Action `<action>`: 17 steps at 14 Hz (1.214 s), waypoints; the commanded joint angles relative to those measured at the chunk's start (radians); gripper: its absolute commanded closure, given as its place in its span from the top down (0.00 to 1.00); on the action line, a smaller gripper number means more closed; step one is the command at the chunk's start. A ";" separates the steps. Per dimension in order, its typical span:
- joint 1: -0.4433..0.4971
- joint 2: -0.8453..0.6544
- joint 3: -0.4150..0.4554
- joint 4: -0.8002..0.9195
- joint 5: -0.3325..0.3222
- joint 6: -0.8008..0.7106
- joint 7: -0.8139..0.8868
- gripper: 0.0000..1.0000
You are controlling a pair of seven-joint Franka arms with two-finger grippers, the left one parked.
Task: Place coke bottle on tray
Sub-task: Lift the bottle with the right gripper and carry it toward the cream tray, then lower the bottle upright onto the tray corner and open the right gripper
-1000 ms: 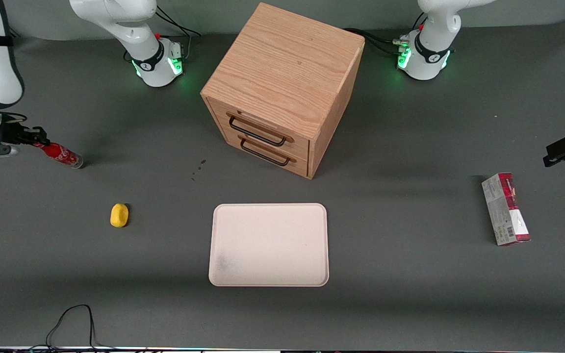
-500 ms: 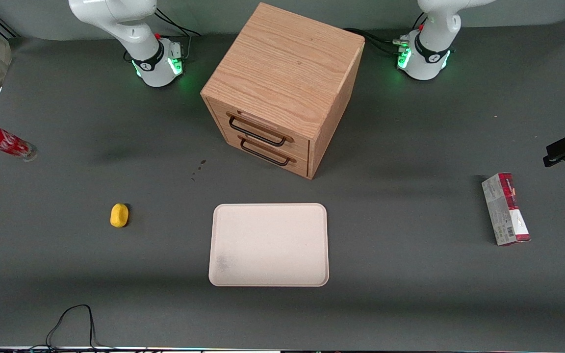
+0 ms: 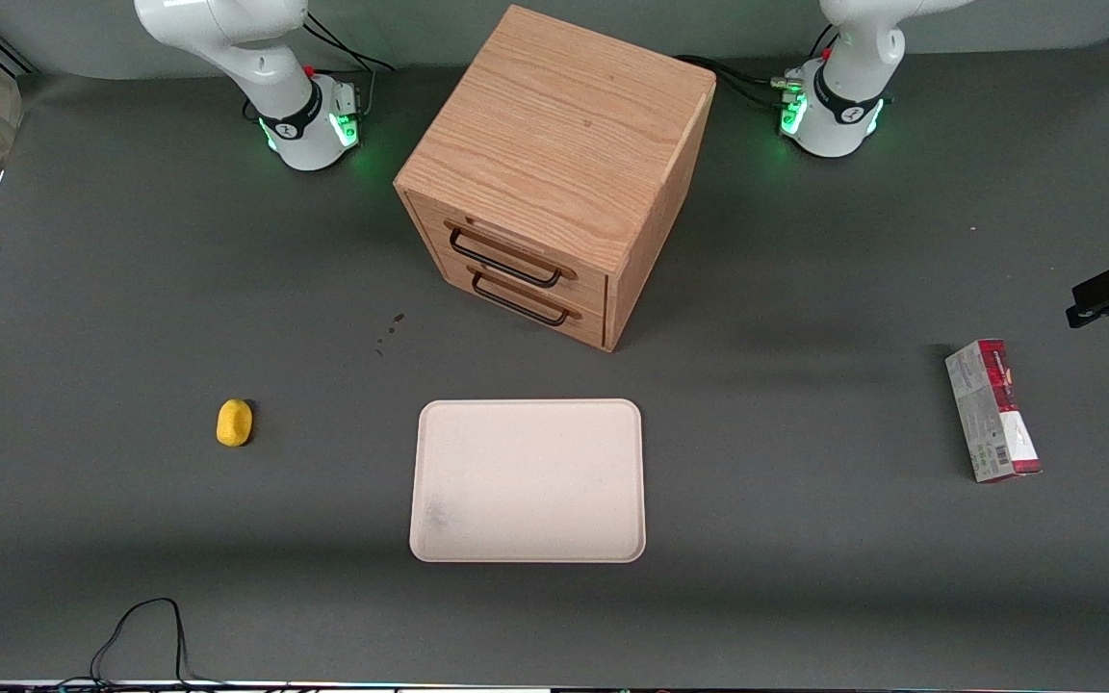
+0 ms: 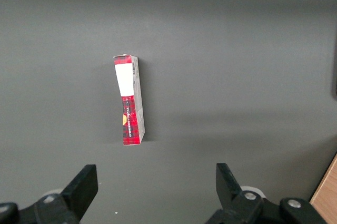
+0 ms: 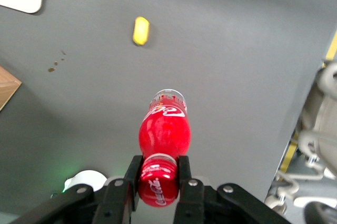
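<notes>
Gripper [image 5: 158, 174] clamped on coke bottle [image 5: 164, 132] at cap, 2 fingers [image 5: 133, 167] flanking neck; bottle lifted off table, well apart from tray [image 3: 528, 479].

Even, diffuse overhead light falls on the matte dark desk [image 3: 805, 577], without glare. Soft shadows lie beside the wooden cabinet [image 3: 554, 144] and along the desk's edge nearest the front camera. Green glow from the arm bases tints the desk at the edge farthest from that camera. The tray [image 3: 528, 479] is bright but keeps its detail. The gripper [image 5: 158, 174], clamped on the coke bottle [image 5: 164, 132], is sharp; the bottle's red is vivid, with small highlights.
</notes>
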 commanded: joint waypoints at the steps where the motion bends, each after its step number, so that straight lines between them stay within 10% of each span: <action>1: 0.006 0.192 0.145 0.228 0.049 -0.021 0.024 0.00; 7: 0.015 0.517 0.524 0.495 0.056 0.045 0.376 0.00; 17: 0.245 0.683 0.546 0.493 -0.023 0.241 0.653 0.00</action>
